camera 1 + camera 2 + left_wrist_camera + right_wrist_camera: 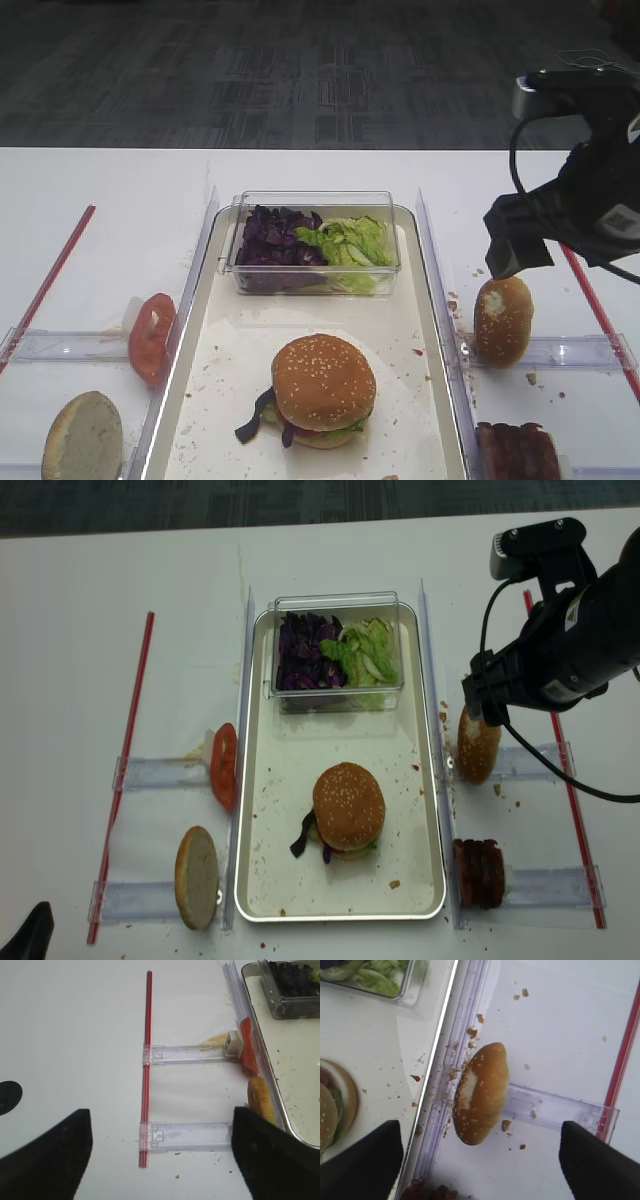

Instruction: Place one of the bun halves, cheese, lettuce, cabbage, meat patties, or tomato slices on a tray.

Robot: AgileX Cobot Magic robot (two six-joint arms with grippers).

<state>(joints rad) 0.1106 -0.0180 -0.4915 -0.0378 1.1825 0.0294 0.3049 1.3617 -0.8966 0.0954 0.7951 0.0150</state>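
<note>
Both right gripper fingers cropped, spread wide above torn bun; left gripper state unclear.

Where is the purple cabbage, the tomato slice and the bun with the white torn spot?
cabbage [274, 240], exterior high view, middle of the purple heap in the clear box
tomato slice [224, 765], realsense high view, middle of the red slice
torn bun [481, 1092], right wrist view, brown crust beside the white patch
</note>
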